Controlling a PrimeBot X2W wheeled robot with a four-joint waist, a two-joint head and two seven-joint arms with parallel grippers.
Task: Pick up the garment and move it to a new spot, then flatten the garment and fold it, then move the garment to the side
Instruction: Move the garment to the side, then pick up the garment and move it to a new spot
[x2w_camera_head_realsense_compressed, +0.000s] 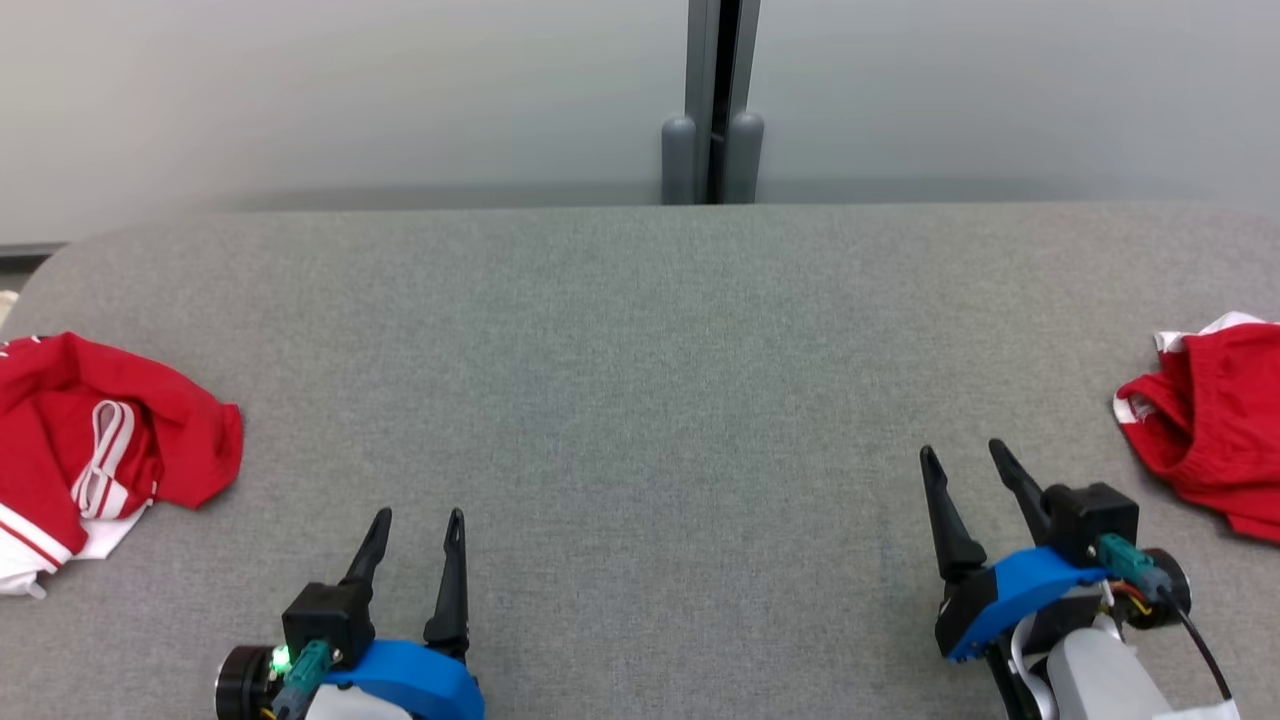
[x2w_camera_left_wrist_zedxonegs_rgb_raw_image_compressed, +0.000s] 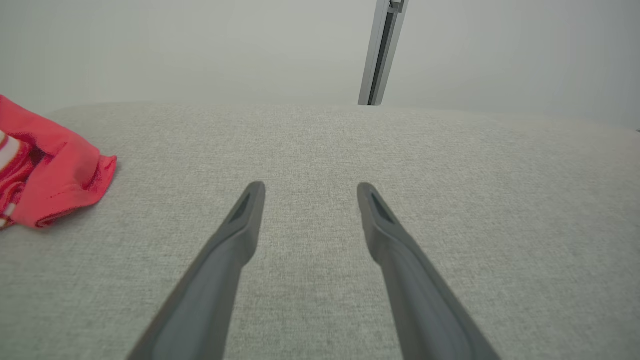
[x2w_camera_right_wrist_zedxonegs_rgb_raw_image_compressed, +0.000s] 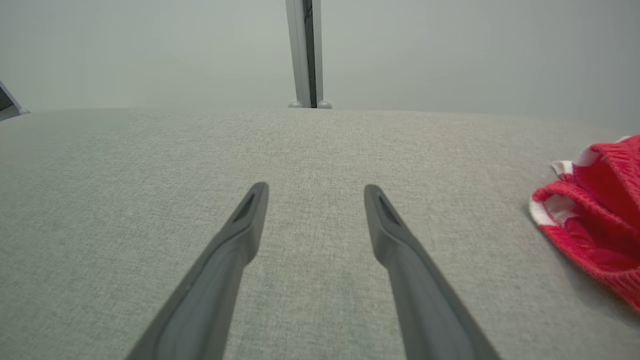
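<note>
A crumpled red garment with white stripes lies at the table's left edge; in the left wrist view that garment sits at the far left. Another red and white garment is bunched at the right edge, and it appears in the right wrist view as a red heap. My left gripper hovers open near the front, well right of the left garment. My right gripper stands open, left of the right garment. Nothing is between either pair of fingers.
The grey fabric-covered table spreads wide between the two heaps. Behind its far edge stands a pale wall with a vertical metal post.
</note>
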